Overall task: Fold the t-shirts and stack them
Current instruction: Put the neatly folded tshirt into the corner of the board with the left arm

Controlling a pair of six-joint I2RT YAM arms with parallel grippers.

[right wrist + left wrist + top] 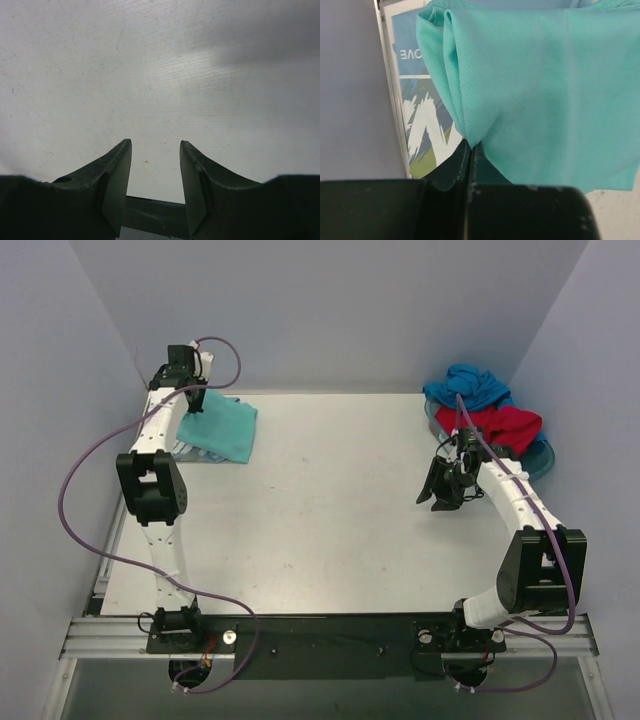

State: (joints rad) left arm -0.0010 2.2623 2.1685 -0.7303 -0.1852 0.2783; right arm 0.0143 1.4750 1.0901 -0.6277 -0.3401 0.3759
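My left gripper (197, 403) is at the far left of the table, shut on a bunched edge of the mint-green t-shirt (225, 430). In the left wrist view the cloth (545, 90) hangs from the closed fingertips of that gripper (470, 145). Under it lies the blue-teal t-shirt with white lettering (420, 105), its edge just visible from above (188, 450). The red t-shirt (505, 425) and the bright blue t-shirt (468, 385) lie crumpled at the far right. My right gripper (440, 490) is open and empty over bare table (155, 145).
The red and bright blue shirts rest in a translucent blue plastic tray (543, 458) in the far right corner. Grey walls close in the table on the left, back and right. A metal rail (320, 635) runs along the near edge.
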